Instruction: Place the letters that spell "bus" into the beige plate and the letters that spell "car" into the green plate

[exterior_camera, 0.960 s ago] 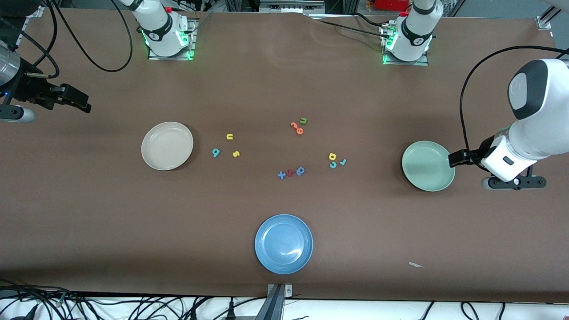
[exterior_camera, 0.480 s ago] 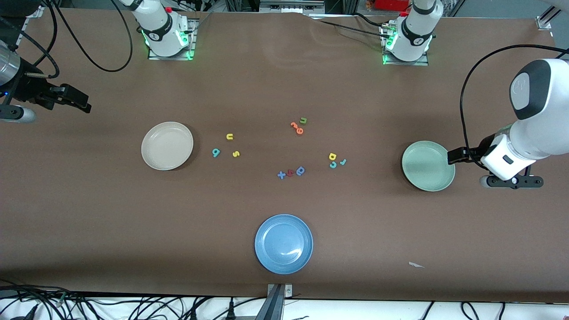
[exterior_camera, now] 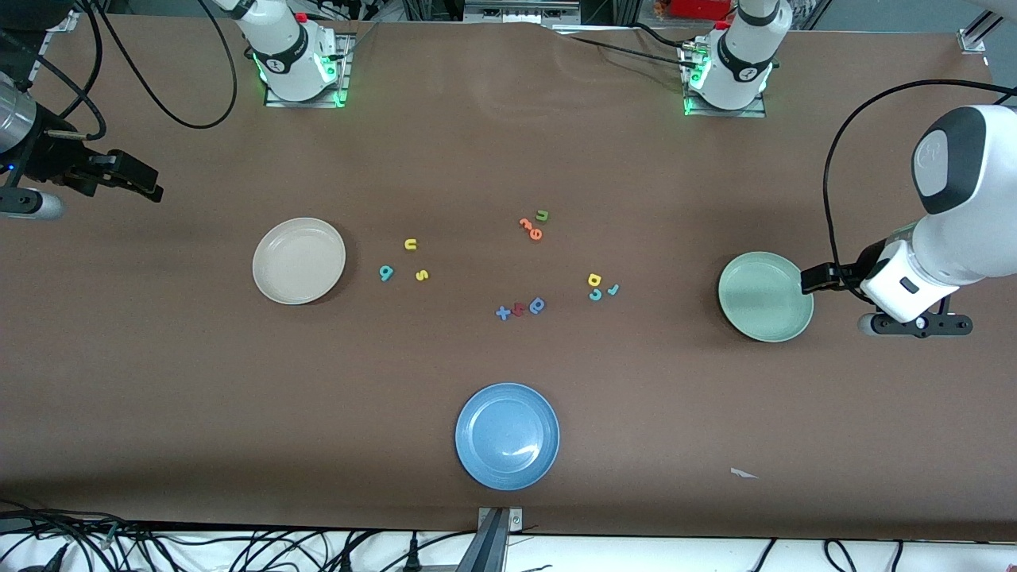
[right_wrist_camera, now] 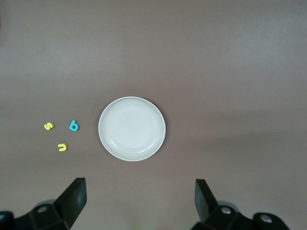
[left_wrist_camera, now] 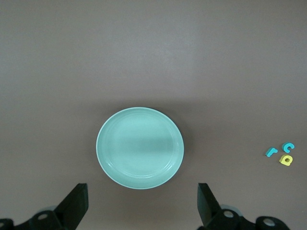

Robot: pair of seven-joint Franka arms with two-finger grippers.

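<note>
The beige plate [exterior_camera: 299,260] [right_wrist_camera: 132,128] lies empty toward the right arm's end. Beside it are the teal "b" [exterior_camera: 386,273] [right_wrist_camera: 74,125], yellow "u" [exterior_camera: 411,245] [right_wrist_camera: 62,147] and yellow "s" [exterior_camera: 422,276] [right_wrist_camera: 48,126]. The green plate [exterior_camera: 765,296] [left_wrist_camera: 139,147] lies empty toward the left arm's end. The yellow "a" [exterior_camera: 594,280] [left_wrist_camera: 286,160], teal "c" [exterior_camera: 595,295] [left_wrist_camera: 288,146] and teal "r" [exterior_camera: 612,290] [left_wrist_camera: 271,152] sit in a small cluster toward the table's middle. My left gripper [exterior_camera: 818,280] [left_wrist_camera: 143,211] hangs open over the table by the green plate's rim. My right gripper [exterior_camera: 139,181] [right_wrist_camera: 139,208] hangs open over the table's end, apart from the beige plate.
A blue plate [exterior_camera: 507,436] lies near the front edge. Orange letters [exterior_camera: 531,228] with a green "u" [exterior_camera: 543,214] and a blue-and-red group [exterior_camera: 520,309] lie mid-table. A white scrap [exterior_camera: 744,473] lies near the front edge toward the left arm's end.
The left arm's wrist has shifted very slightly by the green plate. The right arm, plates and letters have not moved.
</note>
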